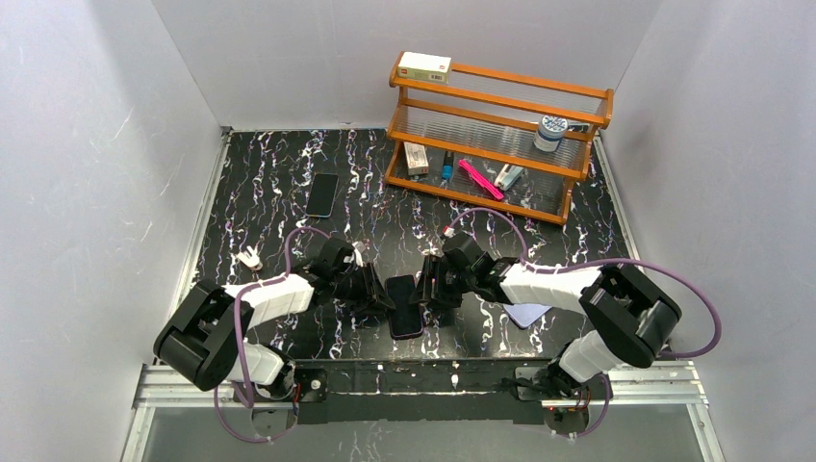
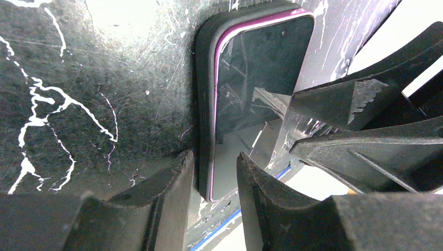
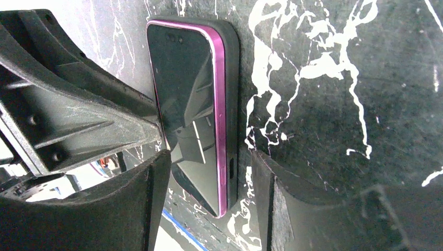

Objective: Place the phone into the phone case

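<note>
A black-screened phone (image 1: 405,310) with a magenta rim lies near the table's front edge, between both grippers. The wrist views show the phone (image 2: 256,89) (image 3: 185,104) sitting on a thick black shell (image 2: 205,104). My left gripper (image 1: 382,295) (image 2: 215,157) is open around its left long edge, one finger against the shell's side and a gap on the screen side. My right gripper (image 1: 429,289) (image 3: 209,154) is open astride the right long edge, touching nothing. The pale lavender phone case (image 1: 527,314) lies flat beside my right forearm, apart from the phone.
A second black phone (image 1: 322,194) lies at the back left. An orange wooden rack (image 1: 500,144) with boxes, a jar and pens stands at the back right. A small white object (image 1: 250,257) sits left of my left arm. White walls close in both sides.
</note>
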{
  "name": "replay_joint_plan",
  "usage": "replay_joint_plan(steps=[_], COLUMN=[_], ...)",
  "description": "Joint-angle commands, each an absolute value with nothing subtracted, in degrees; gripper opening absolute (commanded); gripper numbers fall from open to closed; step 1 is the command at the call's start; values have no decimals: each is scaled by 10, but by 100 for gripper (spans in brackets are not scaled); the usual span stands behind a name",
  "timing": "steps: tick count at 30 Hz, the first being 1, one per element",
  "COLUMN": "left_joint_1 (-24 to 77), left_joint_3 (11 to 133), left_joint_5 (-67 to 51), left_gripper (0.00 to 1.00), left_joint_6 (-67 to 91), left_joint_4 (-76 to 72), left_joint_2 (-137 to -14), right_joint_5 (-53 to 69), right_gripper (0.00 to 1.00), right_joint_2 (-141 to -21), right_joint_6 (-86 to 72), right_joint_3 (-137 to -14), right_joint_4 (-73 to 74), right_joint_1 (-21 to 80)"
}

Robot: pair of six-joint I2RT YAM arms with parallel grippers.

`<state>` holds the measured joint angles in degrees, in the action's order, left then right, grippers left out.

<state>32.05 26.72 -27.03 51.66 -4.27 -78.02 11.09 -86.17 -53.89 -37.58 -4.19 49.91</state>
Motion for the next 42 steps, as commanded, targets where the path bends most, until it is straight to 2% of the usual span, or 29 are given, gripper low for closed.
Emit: replay_joint_plan(steps=[1, 12, 18, 30, 38, 42], left_joint_1=[322, 322, 322, 322, 323, 322], left_joint_3=[258, 231, 230, 226, 225, 228], left_joint_5=[-278, -297, -296, -289, -285, -284], left_gripper=[32, 21, 21, 22, 24, 24], left_joint_6=[529, 547, 547, 550, 549, 547], left_joint_4=[-67, -111, -113, -111, -106, -103], left_joint_2=[-780, -778, -769, -757, -749, -751], right_joint_5=[129, 211, 273, 320, 340, 328], right_gripper=[67, 73, 73, 73, 71, 66], right_joint_2=[-885, -904, -894, -922, -946, -940], right_joint_6=[-546, -622, -712, -782, -788, -776], right_joint_3=[-363, -337, -300, -269, -273, -269], right_joint_4=[-107, -243, -410, -573, -588, -564], right_joint_1=[501, 491, 475, 475, 474, 474])
